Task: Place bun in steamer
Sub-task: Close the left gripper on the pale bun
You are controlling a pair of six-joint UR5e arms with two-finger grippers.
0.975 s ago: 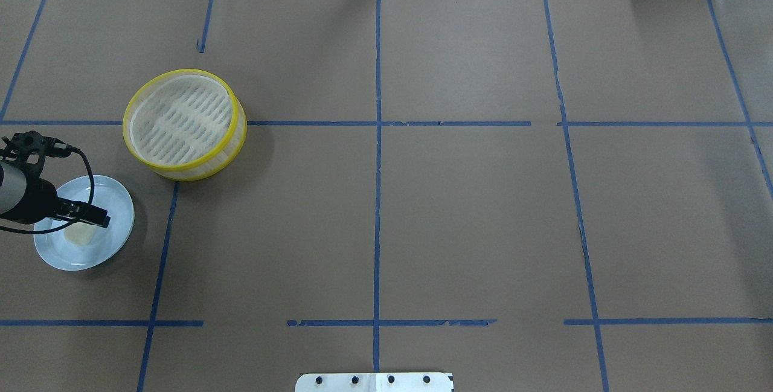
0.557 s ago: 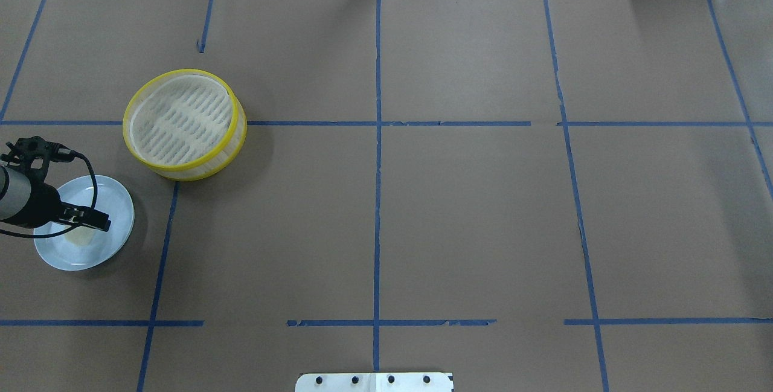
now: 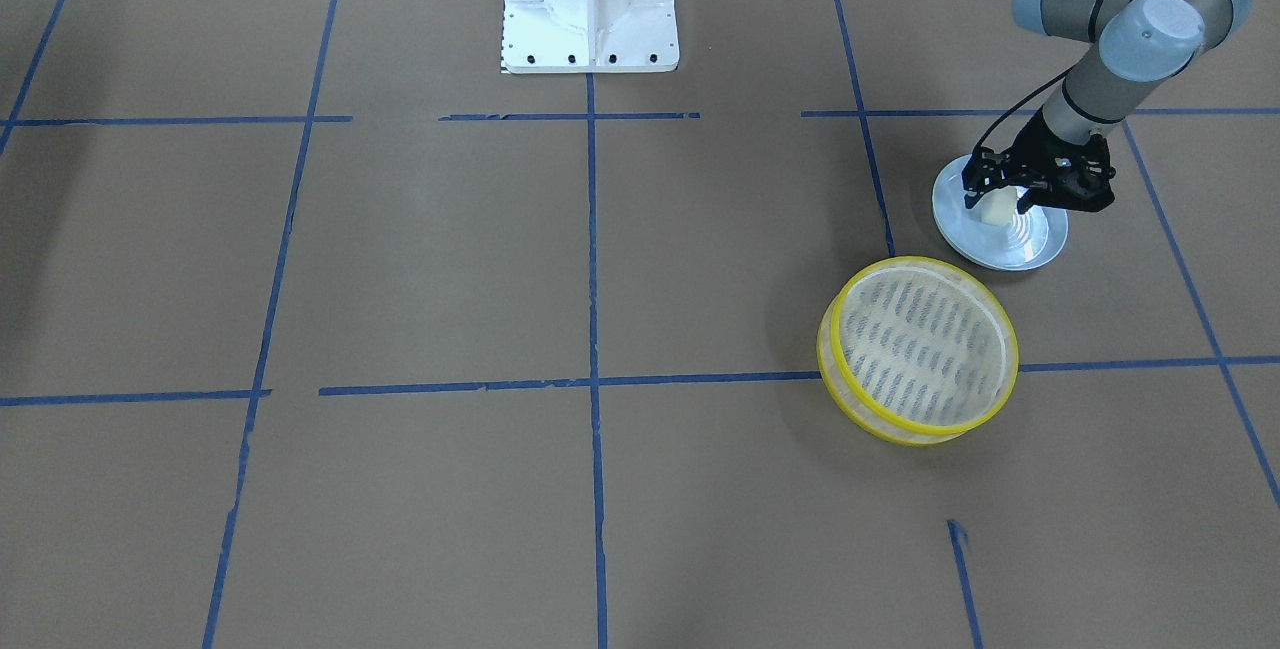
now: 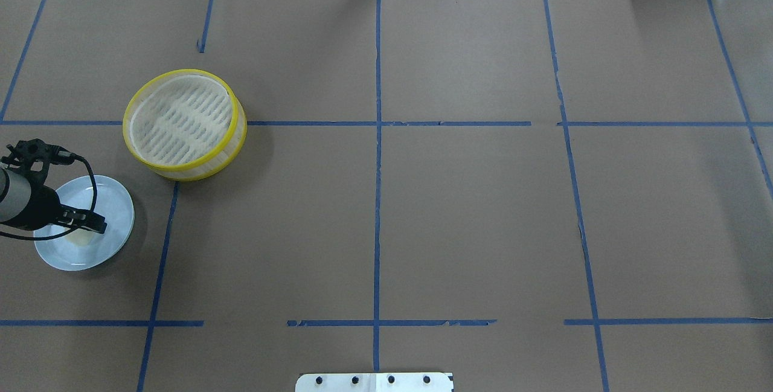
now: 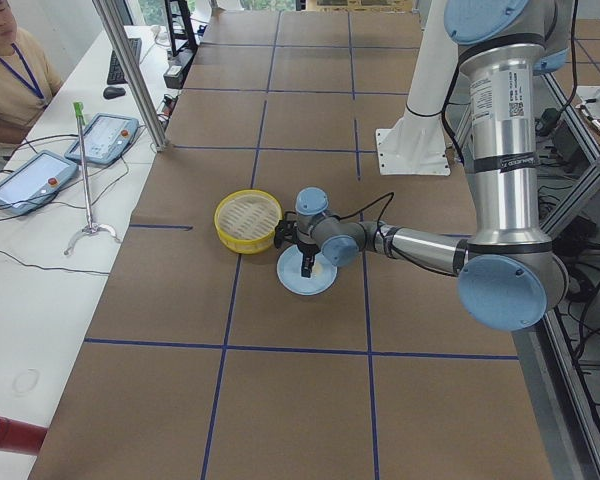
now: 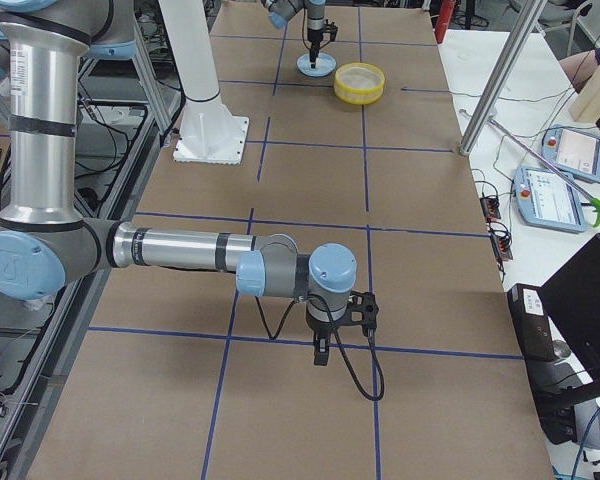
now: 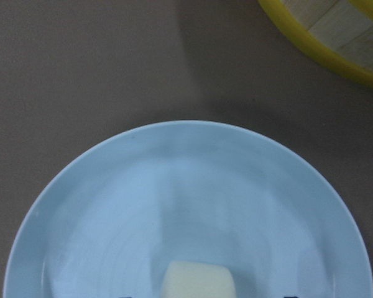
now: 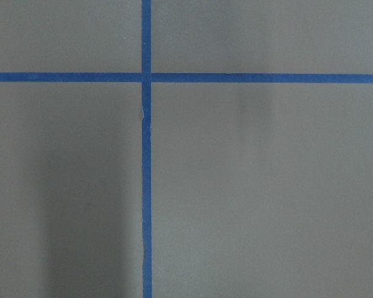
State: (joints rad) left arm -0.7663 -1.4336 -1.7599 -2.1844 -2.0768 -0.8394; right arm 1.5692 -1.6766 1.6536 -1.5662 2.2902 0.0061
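Observation:
The cream-white bun [image 7: 197, 280] lies on a pale blue plate [image 7: 174, 186] at the table's left side. In the overhead view the bun [image 4: 77, 238] is mostly hidden under my left gripper [image 4: 84, 224]. In the front view that gripper [image 3: 1000, 204] is open and low over the plate [image 3: 1030, 244], its fingers either side of the bun [image 3: 997, 213]. The yellow-rimmed steamer [image 4: 184, 123] stands empty just beyond the plate, apart from it. My right gripper [image 6: 321, 355] shows only in the exterior right view, low over bare table, and it is open.
Brown paper with blue tape lines covers the table. The robot's white base plate [image 4: 374, 382] sits at the near middle edge. Operators' tablets [image 5: 105, 135] lie on a side desk beyond the table.
My left gripper has come down closer onto the plate and shifted slightly back along the arm, covering more of the bun. The steamer and the plate have not moved.

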